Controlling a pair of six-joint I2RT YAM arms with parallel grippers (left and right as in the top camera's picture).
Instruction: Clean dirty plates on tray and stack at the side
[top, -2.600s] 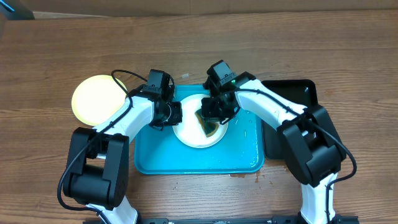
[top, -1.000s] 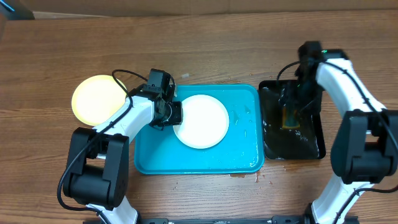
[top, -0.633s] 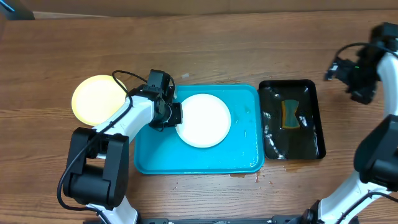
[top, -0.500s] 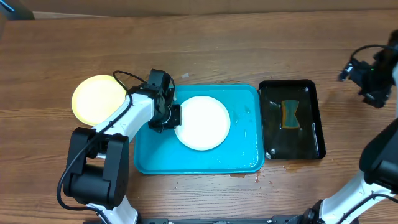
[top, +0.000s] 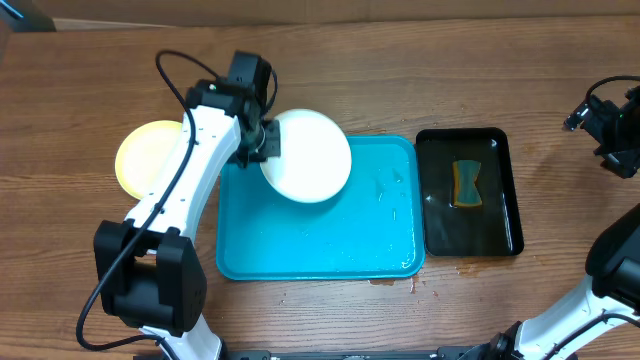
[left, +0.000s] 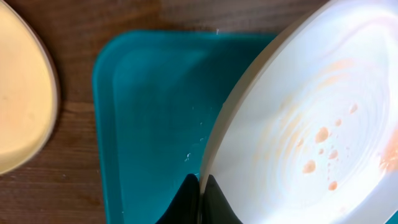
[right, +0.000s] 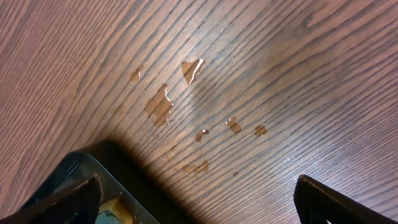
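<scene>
White plate (top: 310, 155) — face up — rim pinched in left end effector (top: 266, 147)

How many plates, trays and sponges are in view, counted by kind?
Plates: 2, a white plate and a pale yellow plate
Trays: 2, a turquoise tray and a black tray
Sponges: 1, a sponge in the black tray
Total: 5

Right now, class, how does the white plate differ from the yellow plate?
The white plate is gripped at its rim by the left gripper, overhanging the tray; the yellow plate lies free on the table. The white plate carries faint orange spots; the yellow plate looks clean. Both are round, similarly sized.
</scene>
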